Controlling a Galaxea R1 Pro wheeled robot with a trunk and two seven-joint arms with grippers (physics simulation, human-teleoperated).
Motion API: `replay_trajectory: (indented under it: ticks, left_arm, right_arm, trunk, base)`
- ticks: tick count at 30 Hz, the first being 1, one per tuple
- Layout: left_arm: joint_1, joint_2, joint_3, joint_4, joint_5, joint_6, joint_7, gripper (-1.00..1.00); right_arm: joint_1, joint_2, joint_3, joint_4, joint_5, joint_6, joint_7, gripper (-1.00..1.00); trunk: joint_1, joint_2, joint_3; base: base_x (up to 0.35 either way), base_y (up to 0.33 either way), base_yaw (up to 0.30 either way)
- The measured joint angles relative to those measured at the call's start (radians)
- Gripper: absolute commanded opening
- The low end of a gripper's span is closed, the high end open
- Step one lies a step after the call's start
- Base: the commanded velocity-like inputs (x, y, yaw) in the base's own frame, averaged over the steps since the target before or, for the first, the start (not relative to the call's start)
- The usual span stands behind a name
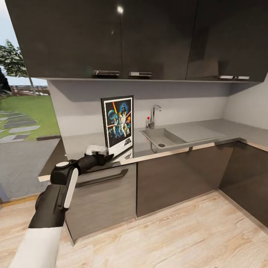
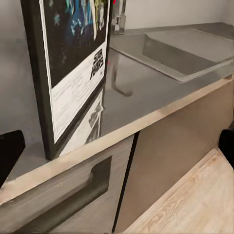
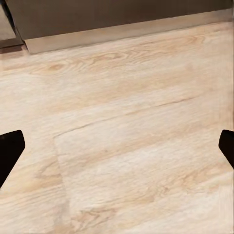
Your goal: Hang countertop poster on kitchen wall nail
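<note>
1. The poster stands upright on the kitchen countertop, near its front edge, at about 9 o'clock from the sink.
2. The left gripper sits at the poster's lower left corner, around 7 o'clock of the frame; its jaws are spread wide, and the frame lies between them, not clamped.
3. The right gripper hangs over the wooden floor, jaws wide apart.

Black-framed poster – white border, dark blue artwork – on a light-grey surface; glossy dark cabinets, pale wood-grain floor, chrome tap.
</note>
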Motion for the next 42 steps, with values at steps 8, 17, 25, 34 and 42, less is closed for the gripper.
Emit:
replay_trajectory:
  ticks: [8,17,25,34,42]
  left_arm:
    - [-0.002,0.036,0.015,0.003,-0.001,-0.001,0.000,1.00]
    - [-0.001,0.043,0.029,0.004,-0.001,-0.001,0.003,1.00]
    - [-0.002,0.044,0.031,0.005,0.000,-0.001,0.003,1.00]
    - [-0.002,0.044,0.031,0.006,0.000,-0.001,0.003,1.00]
    - [-0.002,0.044,0.031,0.006,0.000,-0.001,0.003,1.00]
  right_arm:
    - [0.003,-0.005,-0.001,0.003,0.000,-0.032,-0.001,1.00]
    - [0.004,-0.005,-0.001,0.004,0.000,-0.033,-0.002,1.00]
    - [0.004,-0.005,-0.001,0.005,0.000,-0.031,-0.002,1.00]
    - [0.004,-0.005,0.000,0.006,0.000,-0.031,-0.002,1.00]
    - [0.004,-0.005,0.000,0.006,0.001,-0.031,-0.002,1.00]
  trunk:
    - [0.000,0.000,0.000]
    - [0.000,0.000,0.000]
    - [0.000,0.000,0.000]
    - [0.000,0.000,0.000]
    - [0.000,0.000,0.000]
  base:
    - [0.148,0.045,0.000]
    - [0.096,0.009,0.000]
    - [0.129,-0.011,0.000]
    - [0.086,-0.024,0.000]
    - [0.119,-0.060,0.000]
